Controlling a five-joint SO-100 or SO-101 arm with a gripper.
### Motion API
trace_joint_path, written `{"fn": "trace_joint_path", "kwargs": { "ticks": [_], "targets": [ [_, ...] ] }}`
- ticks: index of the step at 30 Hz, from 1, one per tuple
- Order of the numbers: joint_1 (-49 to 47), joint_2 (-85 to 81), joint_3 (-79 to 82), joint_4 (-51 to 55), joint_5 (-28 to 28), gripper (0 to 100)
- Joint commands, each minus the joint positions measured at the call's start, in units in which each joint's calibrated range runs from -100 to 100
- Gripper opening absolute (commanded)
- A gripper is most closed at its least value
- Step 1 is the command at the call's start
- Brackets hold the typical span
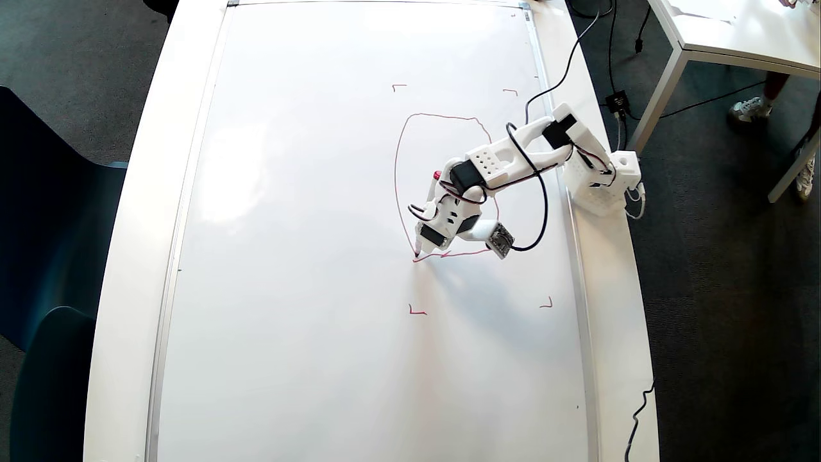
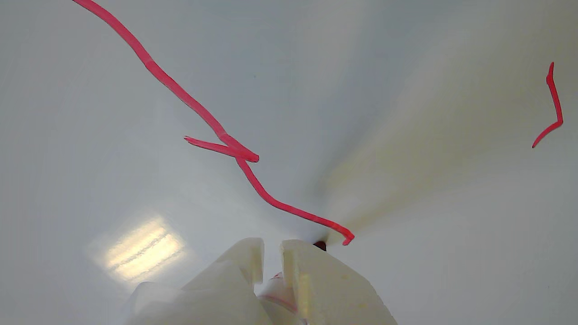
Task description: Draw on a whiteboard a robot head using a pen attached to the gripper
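Red ink forms the robot head (image 1: 399, 160) outline on the whiteboard (image 1: 308, 256): a tall rounded loop, partly hidden by the arm, lying inside 4 red corner marks (image 1: 417, 312). Gripper (image 1: 428, 239) fingers are closed around the pen (image 1: 426, 204), which tilts down to the outline's lower left corner in the overhead view. In the wrist view, the pen tip (image 2: 319, 245) sits at the end of the red line, touching the board.
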Motion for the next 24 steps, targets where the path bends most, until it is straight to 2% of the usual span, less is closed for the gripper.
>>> {"fn": "trace_joint_path", "kwargs": {
  "ticks": [1,7,16,24],
  "targets": [
    [0.0,-0.9,-1.9,-0.1,-0.1,1],
    [1.6,-6.1,-11.3,6.0,0.3,1],
    [3.2,-18.6,15.2,7.1,1.3,1],
    [3.2,-16.5,13.6,7.0,0.9,1]
  ]
}}
